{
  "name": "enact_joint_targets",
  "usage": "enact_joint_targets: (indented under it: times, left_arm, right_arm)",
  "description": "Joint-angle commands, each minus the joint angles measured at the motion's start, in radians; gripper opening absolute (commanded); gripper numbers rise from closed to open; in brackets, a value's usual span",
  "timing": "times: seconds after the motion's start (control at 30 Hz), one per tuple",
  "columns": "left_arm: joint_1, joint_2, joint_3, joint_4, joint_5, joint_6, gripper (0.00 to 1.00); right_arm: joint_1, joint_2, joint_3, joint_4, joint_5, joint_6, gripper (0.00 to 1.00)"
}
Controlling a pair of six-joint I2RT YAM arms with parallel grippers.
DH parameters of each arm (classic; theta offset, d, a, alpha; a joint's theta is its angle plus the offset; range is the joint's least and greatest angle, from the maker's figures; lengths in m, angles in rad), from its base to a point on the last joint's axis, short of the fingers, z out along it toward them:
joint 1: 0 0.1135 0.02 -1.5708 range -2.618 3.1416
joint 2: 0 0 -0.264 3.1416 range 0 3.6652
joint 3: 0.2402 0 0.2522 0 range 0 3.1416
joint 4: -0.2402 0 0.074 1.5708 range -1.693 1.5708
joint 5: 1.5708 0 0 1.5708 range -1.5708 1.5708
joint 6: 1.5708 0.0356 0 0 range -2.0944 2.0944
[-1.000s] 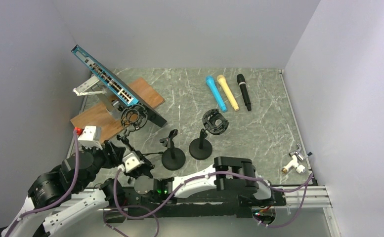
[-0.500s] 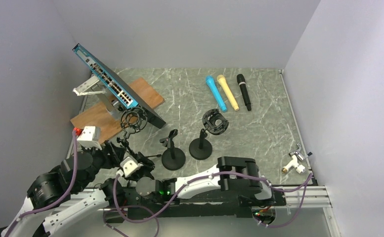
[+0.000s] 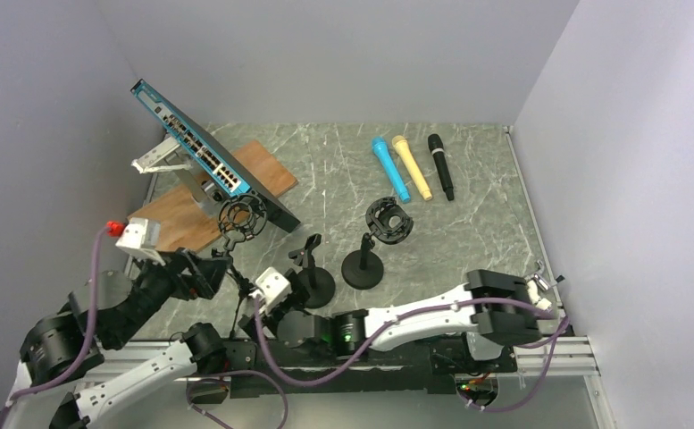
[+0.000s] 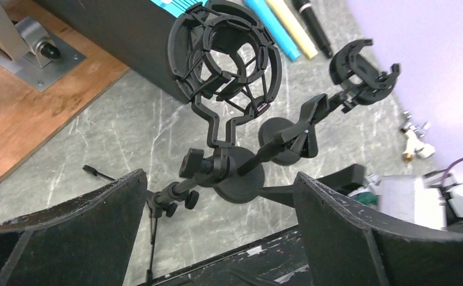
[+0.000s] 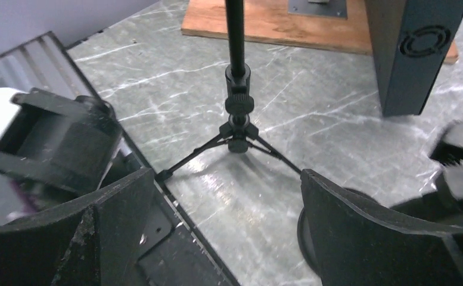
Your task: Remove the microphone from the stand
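Three microphones lie side by side on the table at the back: blue (image 3: 390,168), yellow (image 3: 412,167) and black (image 3: 440,166). Three black stands are near the arms. The tripod stand (image 3: 236,259) carries an empty ring shock mount (image 4: 226,56). The round-base stand (image 3: 312,279) ends in a clip (image 4: 303,122). The second round-base stand (image 3: 363,261) carries an empty open mount (image 3: 388,221). My left gripper (image 3: 213,271) is open beside the tripod stand, touching nothing. My right gripper (image 3: 261,308) is open low at the near edge, facing the tripod legs (image 5: 236,140), with nothing between its fingers.
A blue network switch (image 3: 202,150) leans on a bracket over a wooden board (image 3: 169,216) at the left. A white bracket (image 3: 157,159) lies behind it. A white and brass fitting (image 3: 532,295) sits at the right edge. Grey walls close in the table.
Both grippers have opened wide; the right one was shut a second ago. The left wrist has risen. The right arm's elbow has swung right.
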Motion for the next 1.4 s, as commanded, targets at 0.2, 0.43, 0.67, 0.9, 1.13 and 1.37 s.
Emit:
enact_joint_targets:
  times: [0.2,0.43,0.67,0.9,1.13,1.37]
  left_arm:
    - [-0.003,0.185,-0.025,0.046,-0.027,0.077,0.86]
    - [-0.002,0.221,-0.098,0.086,-0.113,0.113,0.75]
    - [-0.002,0.179,-0.142,0.141,-0.088,0.157,0.46]
    - [-0.002,0.056,-0.171,0.218,0.027,0.247,0.31]
    - [-0.003,0.041,-0.192,0.262,0.148,0.333,0.15]
    - [-0.002,0.107,-0.202,0.274,0.214,0.356,0.11]
  right_arm:
    - [0.006,-0.352,-0.205,-0.006,-0.095,0.18,0.95]
    - [0.006,-0.474,-0.269,0.006,-0.091,0.163,0.95]
    - [0.006,-0.514,-0.296,-0.006,-0.075,0.169,0.96]
    - [0.006,-0.524,-0.3,-0.006,-0.066,0.153,0.96]
    - [0.006,-0.526,-0.302,-0.002,-0.061,0.144,0.97]
    - [0.006,-0.527,-0.301,-0.012,-0.059,0.151,0.97]
